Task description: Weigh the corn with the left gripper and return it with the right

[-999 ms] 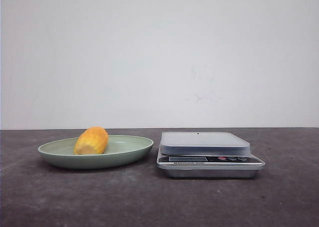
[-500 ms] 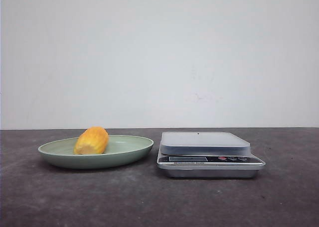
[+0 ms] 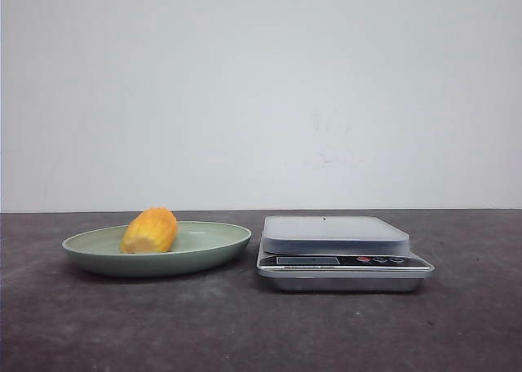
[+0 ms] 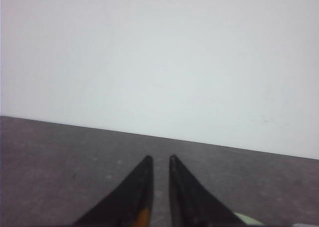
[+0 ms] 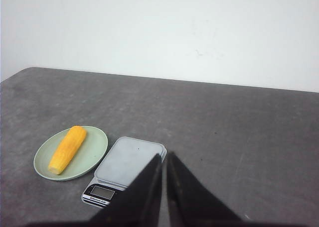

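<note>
White wall backs the scene, plain and unmarked apart from faint scuffs. Below it a dark grey, mottled table runs the full width of the front view.

Left of centre on the table sits a shallow pale green plate. The corn lies inside it, on the left half of the dish, resting on its side with the paler cut end toward the camera. From the right wrist view the corn reads as a longer yellow-orange cob laid lengthwise across the plate, tip pointing away toward the far side.

Just right of the plate, close but not touching, stands a silver kitchen scale. Its platform is bare. A display strip and small round buttons, one of them red, run along the near front edge. In the right wrist view the scale shows the same layout, display facing near.

Neither arm appears in the front view. The left gripper is seen only from its own wrist camera: two dark fingers nearly together, a narrow gap at the tips, nothing between them, table and wall beyond. The right gripper shows likewise, fingers almost pressed together and holding nothing, poised well above the table with plate and scale below.
</note>
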